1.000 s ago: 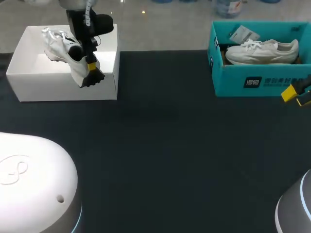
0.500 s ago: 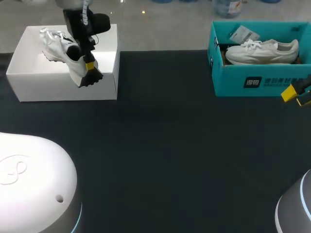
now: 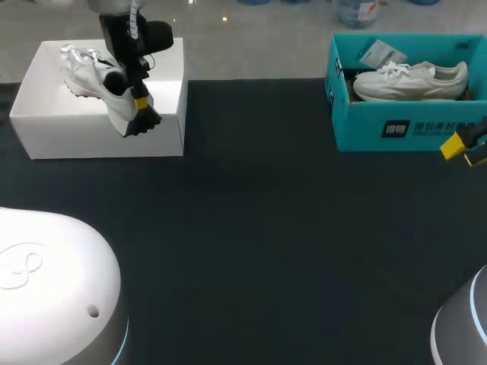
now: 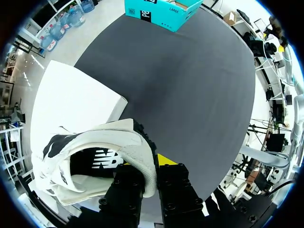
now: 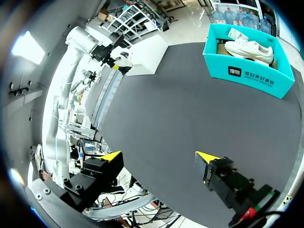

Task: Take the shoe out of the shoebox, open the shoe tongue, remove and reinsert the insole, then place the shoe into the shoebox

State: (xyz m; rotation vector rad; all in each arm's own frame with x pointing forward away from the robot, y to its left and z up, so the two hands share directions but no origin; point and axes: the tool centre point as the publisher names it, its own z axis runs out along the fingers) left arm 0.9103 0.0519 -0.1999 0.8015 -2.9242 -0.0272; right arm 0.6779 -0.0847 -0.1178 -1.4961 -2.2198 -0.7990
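The left gripper is closed on the shoe. Its 2 fingers pinch the white wall of the shoe's collar from both sides, with 1 yellow tip showing just beside the fabric. In the head view this gripper hangs from the left arm at the near right corner of the white shoebox. The shoe is held up and tilted there. Its black lugged sole end hangs down in front of the box's near wall, and its white upper stretches back toward the far left of the box. From the left wrist, the dark lining of the shoe's opening faces the camera, and the white shoebox lies under and ahead of the shoe.

The right gripper has its 2 yellow-tipped fingers spread wide apart with only the dark table between them. In the head view it sits at the table's right edge, just in front of the teal shoebox. That box holds 1 white laced shoe.
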